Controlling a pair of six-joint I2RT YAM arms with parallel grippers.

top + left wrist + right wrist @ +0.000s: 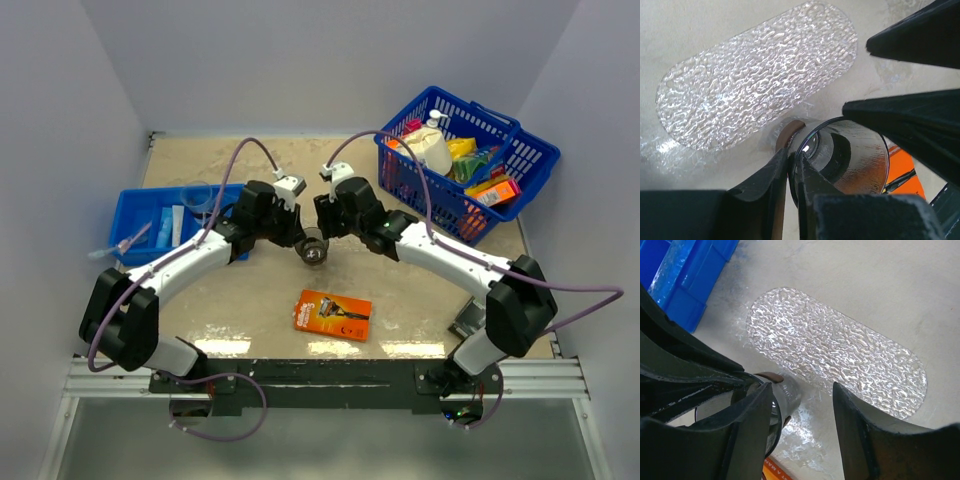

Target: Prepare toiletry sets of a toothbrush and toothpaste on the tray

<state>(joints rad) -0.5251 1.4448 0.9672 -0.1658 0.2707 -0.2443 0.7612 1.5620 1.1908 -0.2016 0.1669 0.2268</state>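
Observation:
A brownish translucent cup (313, 250) is held up over mid-table where my two grippers meet. My left gripper (792, 157) is shut on the cup's rim (855, 155), one finger inside and one outside. My right gripper (802, 390) is open: one finger lies against the cup (785, 395), the other stands apart over bare tray plastic. The clear textured tray (760, 75) (840, 355) lies just beyond the cup, whose base is up off the table. In the top view my arms hide the tray. A blue and white toothpaste tube (170, 222) and a wrapped toothbrush (125, 243) lie in the blue bin.
The blue compartment bin (150, 250) stands at the left, its corner (685, 280) close to the tray. A blue wire basket (520, 170) full of goods is at the back right. An orange razor pack (333, 314) lies near the front edge.

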